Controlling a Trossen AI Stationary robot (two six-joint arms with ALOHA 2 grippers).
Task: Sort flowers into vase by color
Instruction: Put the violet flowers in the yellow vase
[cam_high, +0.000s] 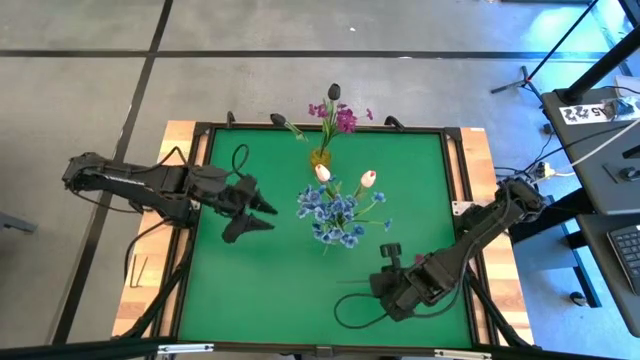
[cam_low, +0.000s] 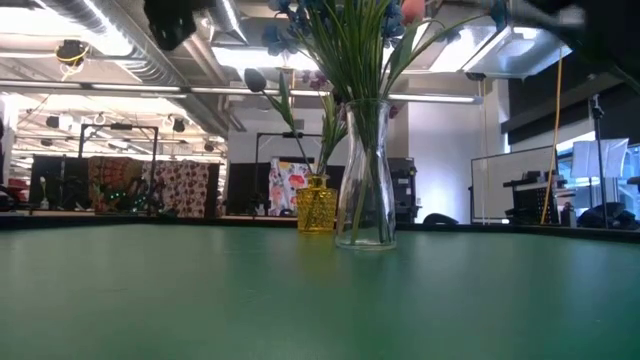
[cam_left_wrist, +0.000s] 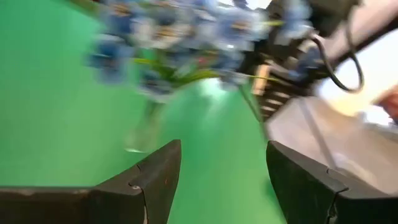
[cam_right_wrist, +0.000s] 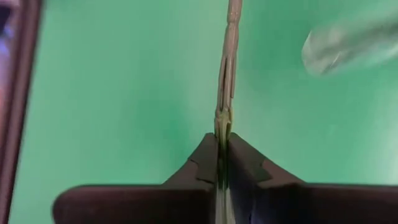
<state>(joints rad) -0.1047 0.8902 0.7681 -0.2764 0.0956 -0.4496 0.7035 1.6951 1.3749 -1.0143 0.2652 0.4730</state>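
Seen from above, the green table (cam_high: 250, 290) carries a clear vase (cam_high: 338, 212) near its centre, filled with blue blossom sprays (cam_high: 325, 215) and two white-pink tulip buds (cam_high: 367, 179). Behind it, at the far edge, a small yellow vase (cam_high: 320, 157) holds magenta blossom sprays (cam_high: 344, 119) and dark tulip buds (cam_high: 334, 91). The left gripper (cam_high: 268, 217) sits just left of the clear vase, fingers part open and empty. The right gripper (cam_high: 385, 283) is low over the near right part of the table, well apart from both vases.

Low view: both vases stand upright on the mat — the yellow vase (cam_low: 316, 209) just behind and left of the clear vase (cam_low: 365, 175), whose green stems rise out of frame.

Left wrist view: the parted fingers (cam_left_wrist: 152, 180) hold nothing, with the blue sprays (cam_left_wrist: 161, 43) blurred ahead.

Right wrist view: the right gripper's (cam_right_wrist: 223, 163) jaws are pressed together on a thin stem (cam_right_wrist: 227, 74) — its blossom cannot be seen.
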